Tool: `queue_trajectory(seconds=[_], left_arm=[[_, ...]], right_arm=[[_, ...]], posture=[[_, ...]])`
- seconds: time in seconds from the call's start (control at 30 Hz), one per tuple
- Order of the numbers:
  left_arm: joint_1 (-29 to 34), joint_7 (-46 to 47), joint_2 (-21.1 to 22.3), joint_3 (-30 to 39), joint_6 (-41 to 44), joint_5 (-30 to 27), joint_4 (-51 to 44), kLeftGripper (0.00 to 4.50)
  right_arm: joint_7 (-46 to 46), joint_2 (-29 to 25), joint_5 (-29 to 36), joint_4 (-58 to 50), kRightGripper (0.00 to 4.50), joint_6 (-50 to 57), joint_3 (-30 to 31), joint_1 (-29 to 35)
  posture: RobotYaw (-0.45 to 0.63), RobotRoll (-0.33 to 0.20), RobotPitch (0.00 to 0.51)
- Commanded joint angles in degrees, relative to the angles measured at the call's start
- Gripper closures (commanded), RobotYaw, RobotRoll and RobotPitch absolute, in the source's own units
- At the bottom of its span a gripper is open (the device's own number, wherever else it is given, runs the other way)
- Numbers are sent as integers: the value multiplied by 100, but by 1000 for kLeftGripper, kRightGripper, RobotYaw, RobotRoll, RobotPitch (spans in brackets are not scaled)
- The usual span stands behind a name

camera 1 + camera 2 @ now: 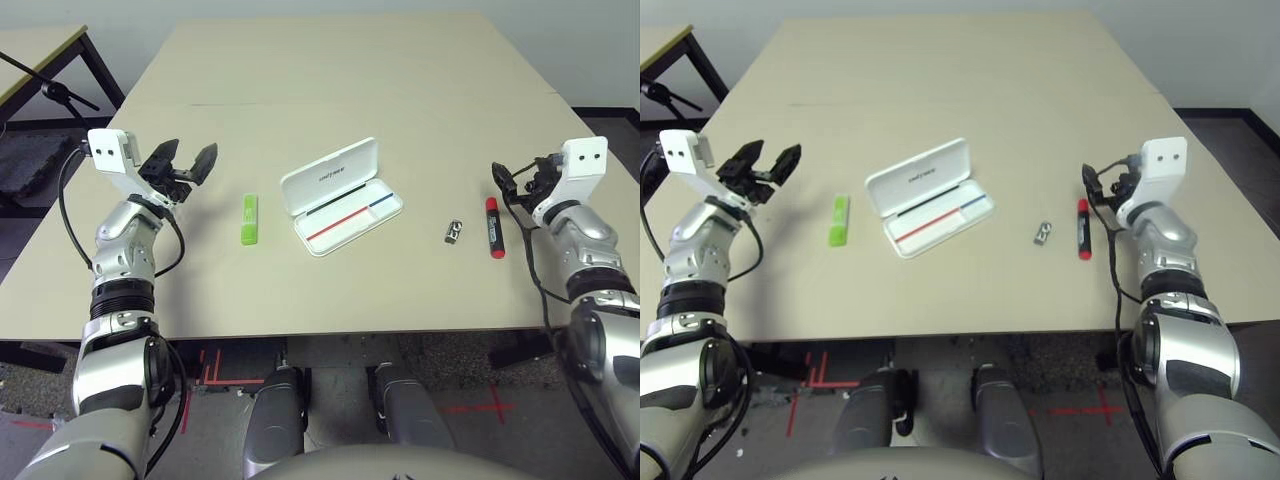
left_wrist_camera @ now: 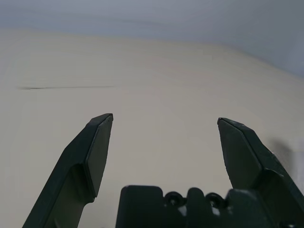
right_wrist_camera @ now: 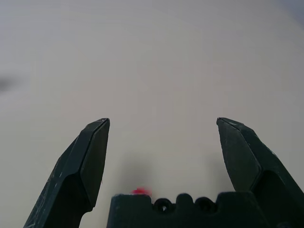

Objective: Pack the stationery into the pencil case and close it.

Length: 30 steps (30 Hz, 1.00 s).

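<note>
Pencil case [image 1: 341, 200] lies open mid-table [image 1: 300, 80], lid tilted up, between the green highlighter [image 1: 249, 219] and the metal piece [image 1: 453, 231], with the red marker [image 1: 495, 228] beyond that, near my right gripper [image 1: 512, 172]; I see both it and my left gripper [image 1: 191, 157] with fingers spread apart, holding nothing

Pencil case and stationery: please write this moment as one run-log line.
pencil case: open, red-and-blue pencil inside | highlighter, metal piece, red marker: on table | both hands: open, holding nothing
</note>
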Motion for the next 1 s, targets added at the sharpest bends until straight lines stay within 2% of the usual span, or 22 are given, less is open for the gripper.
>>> queue_trajectory(seconds=[0.03, 0.13, 0.23, 0.3, 0.4, 0.53, 0.73, 1.0], left_arm=[[343, -597, 283, -121, 745, -429, -906, 45], [707, -1138, 630, -265, 1453, -773, -1787, 45], [1243, -1926, 1359, -684, 2536, -1258, -3106, 45], [1467, -2137, 1684, -850, 2974, -1477, -3667, 45], [1721, -2292, 1986, -1044, 3319, -1566, -4154, 45], [2035, -2409, 2279, -1355, 3394, -1377, -4567, 45], [2016, -2377, 2215, -1727, 3075, -1040, -4589, 45], [1230, -1899, 1429, -2554, 2817, -402, -4361, 45]], right_arm=[[809, -171, 160, -630, 0, 466, 180, 234], [1194, -221, 218, -1013, 0, 740, 271, 365], [1352, -210, 272, -1272, 0, 955, 319, 417], [1346, -186, 249, -1333, 0, 1004, 335, 423], [1323, -171, 196, -1354, 0, 1009, 373, 423], [1279, -169, 165, -1337, 0, 998, 440, 375], [1299, -190, 151, -1299, 0, 984, 486, 300], [1486, -204, 195, -1464, 0, 1084, 551, 280]], posture=[[-129, 0, 94], [-122, 0, 90], [-110, 0, 90], [-104, 0, 92], [-104, 0, 92], [-94, 0, 92], [-90, 0, 90], [-100, 0, 85]])
